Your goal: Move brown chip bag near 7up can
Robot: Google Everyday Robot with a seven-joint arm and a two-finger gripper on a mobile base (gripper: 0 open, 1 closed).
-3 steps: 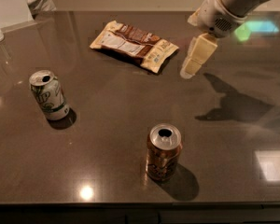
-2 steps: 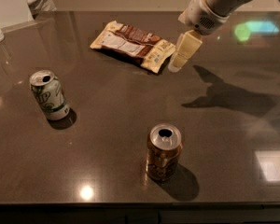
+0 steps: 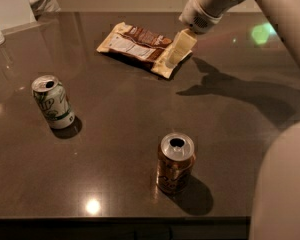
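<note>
Camera view is up and I've got the dark table [image 3: 115, 134] filling the frame. The gripper [image 3: 177, 51] is in the upper middle, still well above the right end of the brown chip bag [image 3: 137, 46], overlapping that end from where I'm watching. It's not touching, and the pincer is spread wide. The arm [image 3: 210, 4] runs off to the upper right corner and throws a long shadow [image 3: 230, 86] across the table to the right of the bag.

The bag lies flat in the upper middle, angled, label side up. The 7up can [image 3: 52, 102] stands upright at the left of the frame, well apart from the bag, top opened. A brown can [image 3: 175, 163] stands upright in the lower middle, well apart from both. A pale blurred bulk [image 3: 285, 184] fills the lower right corner, and a green glint [image 3: 262, 33] sits on the tabletop at upper right
</note>
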